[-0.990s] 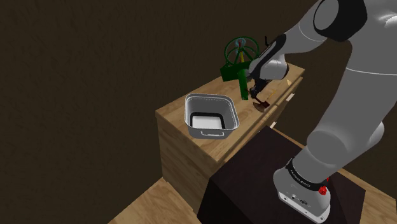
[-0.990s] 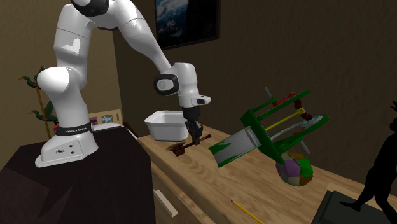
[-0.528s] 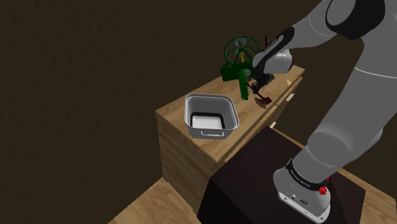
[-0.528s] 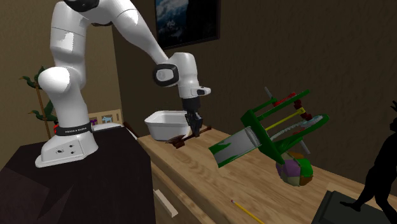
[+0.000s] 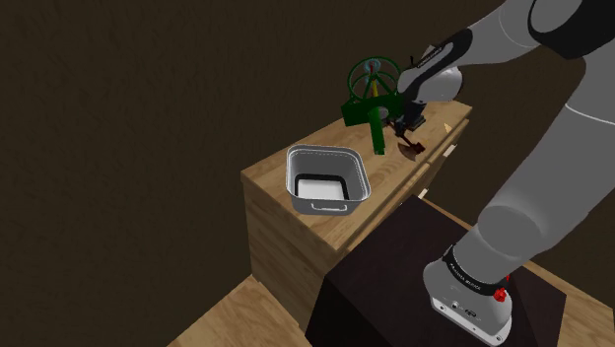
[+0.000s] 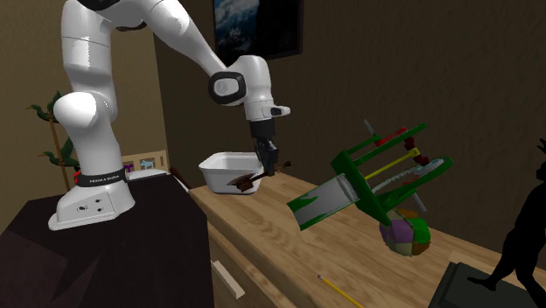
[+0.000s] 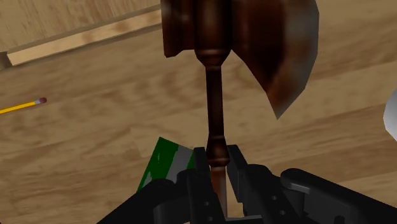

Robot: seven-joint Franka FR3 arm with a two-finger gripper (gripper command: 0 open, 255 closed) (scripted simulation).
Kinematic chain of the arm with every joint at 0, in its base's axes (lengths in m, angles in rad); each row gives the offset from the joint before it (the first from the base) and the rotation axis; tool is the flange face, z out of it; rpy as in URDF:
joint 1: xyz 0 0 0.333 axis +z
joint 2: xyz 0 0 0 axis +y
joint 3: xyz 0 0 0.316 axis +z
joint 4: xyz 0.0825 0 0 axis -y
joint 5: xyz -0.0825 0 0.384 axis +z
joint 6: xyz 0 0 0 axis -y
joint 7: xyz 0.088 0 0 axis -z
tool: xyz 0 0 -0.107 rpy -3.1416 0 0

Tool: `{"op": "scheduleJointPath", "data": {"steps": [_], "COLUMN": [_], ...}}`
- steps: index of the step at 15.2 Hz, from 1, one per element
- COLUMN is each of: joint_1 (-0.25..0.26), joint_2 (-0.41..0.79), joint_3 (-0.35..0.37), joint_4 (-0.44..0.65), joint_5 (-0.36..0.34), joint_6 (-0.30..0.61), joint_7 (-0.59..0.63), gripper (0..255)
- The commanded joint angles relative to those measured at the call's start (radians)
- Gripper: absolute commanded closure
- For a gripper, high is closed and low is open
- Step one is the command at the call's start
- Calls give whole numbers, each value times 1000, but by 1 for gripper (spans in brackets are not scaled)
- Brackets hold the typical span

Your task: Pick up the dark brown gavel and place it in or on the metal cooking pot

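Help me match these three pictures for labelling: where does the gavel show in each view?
Shoulder view: gavel over the wooden counter's far end, just right of the green toy.
Second exterior view: gavel left of centre, before the pot, left of the green toy.
Wrist view: gavel clasped in the end effector, head farthest out.
Shared landmark: the green toy; wrist view catches its green-and-white panel.

The gavel (image 7: 215, 95) was dark reddish brown, the pot (image 5: 299, 173) silver-grey with a white floor, the gripper (image 7: 217, 160) black, the counter (image 7: 95, 153) tan wood-grain, and the pencil (image 7: 22, 105) yellow.
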Motion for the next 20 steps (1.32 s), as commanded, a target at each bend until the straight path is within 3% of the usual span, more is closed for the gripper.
{"op": "scheduleJointPath", "data": {"steps": [1,5,12,20], "joint_1": [4,8,97,189], "joint_2": [-21,-59,-162,-219], "joint_3": [-4,-9,68,189], "joint_4": [8,21,-86,-137], "joint_5": [-17,-45,-155,-213], "joint_6": [-27,-75,-72,-96], "joint_7": [12,31,278,534], "gripper": [255,255,255,255]}}
